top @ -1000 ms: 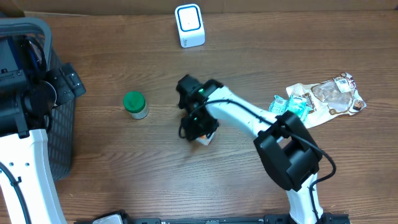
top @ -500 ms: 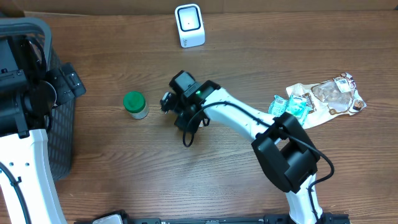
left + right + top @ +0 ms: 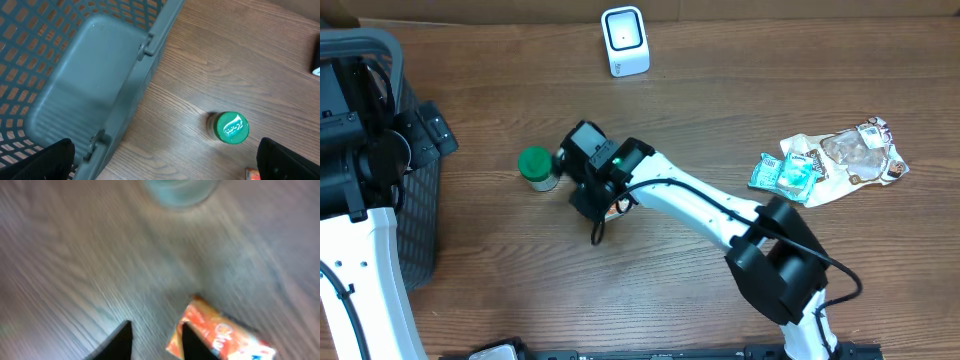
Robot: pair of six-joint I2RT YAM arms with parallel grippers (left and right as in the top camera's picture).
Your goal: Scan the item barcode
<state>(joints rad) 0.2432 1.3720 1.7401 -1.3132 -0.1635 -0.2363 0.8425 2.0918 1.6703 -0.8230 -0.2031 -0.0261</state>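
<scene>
Leftward is where the right arm has swung over the last second, from the middle of the table (image 3: 500, 280) to just beside the green-lidded jar (image 3: 537, 167); the small orange-and-white packet (image 3: 225, 335) has travelled left with it and now lies under the arm, near the jar and well apart from the white scanner (image 3: 625, 40) at the far edge.

From the right wrist view, blurred by motion, the right gripper (image 3: 155, 340) has its 2 fingers parted with bare wood showing in the gap; the packet is outside that gap, so it is not pinched, but I cannot tell whether it is being pushed along or is merely close by. The left gripper (image 3: 165, 150) hangs spread wide over the edge of the basket (image 3: 75, 100), grasping nothing.

As a judgement, the packet looks light and thin-walled, like a card or foil sachet; it should slide readily on the smooth wood and dent under a hard squeeze. A gentle hold across its 2 narrow edges, near the middle, seems best, leaving the broad printed faces free for the scanner; no barcode is visible, so which face carries it remains unknown.
</scene>
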